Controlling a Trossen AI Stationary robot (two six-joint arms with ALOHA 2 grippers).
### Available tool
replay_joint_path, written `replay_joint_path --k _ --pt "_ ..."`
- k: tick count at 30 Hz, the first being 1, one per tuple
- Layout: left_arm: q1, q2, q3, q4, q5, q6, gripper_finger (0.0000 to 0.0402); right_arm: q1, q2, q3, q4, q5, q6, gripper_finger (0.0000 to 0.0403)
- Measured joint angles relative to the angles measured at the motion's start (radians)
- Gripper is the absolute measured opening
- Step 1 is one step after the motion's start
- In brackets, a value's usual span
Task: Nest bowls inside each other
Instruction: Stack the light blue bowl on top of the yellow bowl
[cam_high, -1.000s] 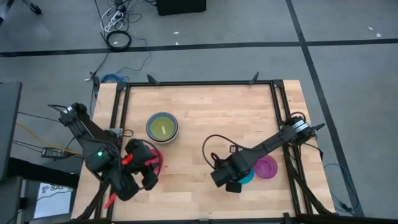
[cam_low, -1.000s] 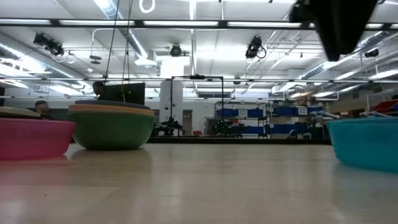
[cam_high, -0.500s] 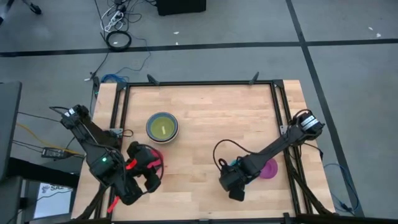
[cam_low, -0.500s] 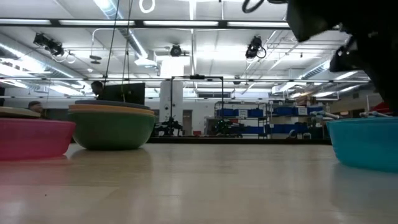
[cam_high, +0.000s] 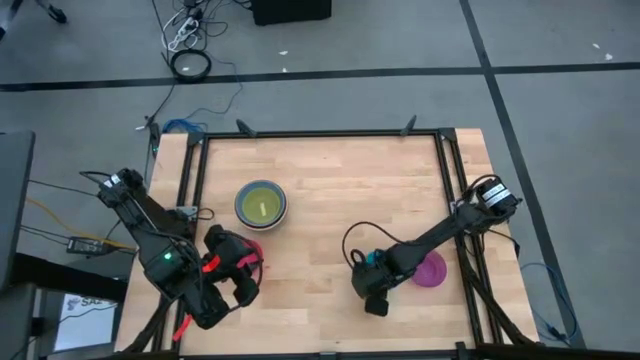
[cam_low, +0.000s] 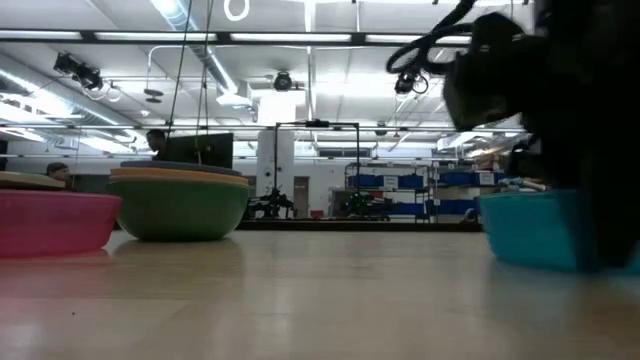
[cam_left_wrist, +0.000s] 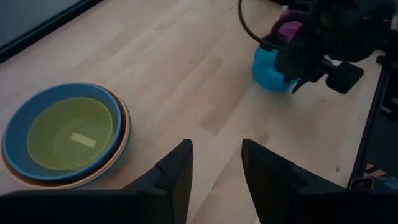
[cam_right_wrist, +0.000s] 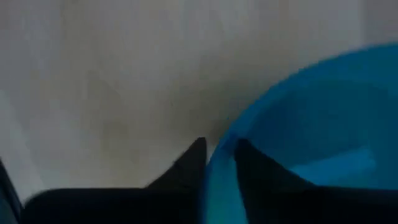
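Observation:
A teal bowl (cam_left_wrist: 272, 65) sits on the wooden table right of centre, with a purple bowl (cam_high: 432, 270) just to its right. My right gripper (cam_right_wrist: 217, 152) is down on the teal bowl's rim and closing on it. At the left, a stack of bowls (cam_high: 262, 203) holds a yellow-green one innermost; the low view shows a green one (cam_low: 180, 208) at its bottom. A red bowl (cam_low: 50, 222) stands nearer the front. My left gripper (cam_left_wrist: 214, 155) hovers open over it, holding nothing. My right gripper closes on the teal bowl's rim (cam_right_wrist: 219, 163) on the bowl's front side. One finger (cam_right_wrist: 194, 158) is outside the wall and the other is inside the hollow. The fingers come steeply from above. The bowl's base rests on the table (cam_low: 530, 235).
A black frame (cam_high: 445, 180) runs round the table's edges. Bare wood (cam_high: 340, 190) lies between the stack and the teal bowl. The right arm (cam_high: 450, 230) slants across the table's right side above the purple bowl.
My right gripper has come down and a little toward the table's front, tipping steeper, onto the teal bowl's rim. The teal bowl has slid a short way toward the table's left. My left arm has kept still.

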Motion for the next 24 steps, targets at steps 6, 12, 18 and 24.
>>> replay_joint_path --k 6,12,18,24 --pt "0.0 0.0 0.0 0.0 -0.023 0.0 0.0147 -0.054 0.0 0.118 -0.127 0.036 -0.199 0.0004" --pt "0.0 -0.003 0.019 0.01 -0.1 0.004 0.0147 -0.195 0.001 0.306 -0.191 0.237 -0.486 0.0001" --pt "0.0 -0.005 0.129 0.039 -0.22 0.049 0.0147 -0.352 0.001 0.367 0.169 0.184 -0.69 0.0" --pt "0.0 -0.005 0.209 0.044 -0.252 0.132 0.0147 -0.442 0.001 0.368 0.425 0.145 -0.772 0.0"
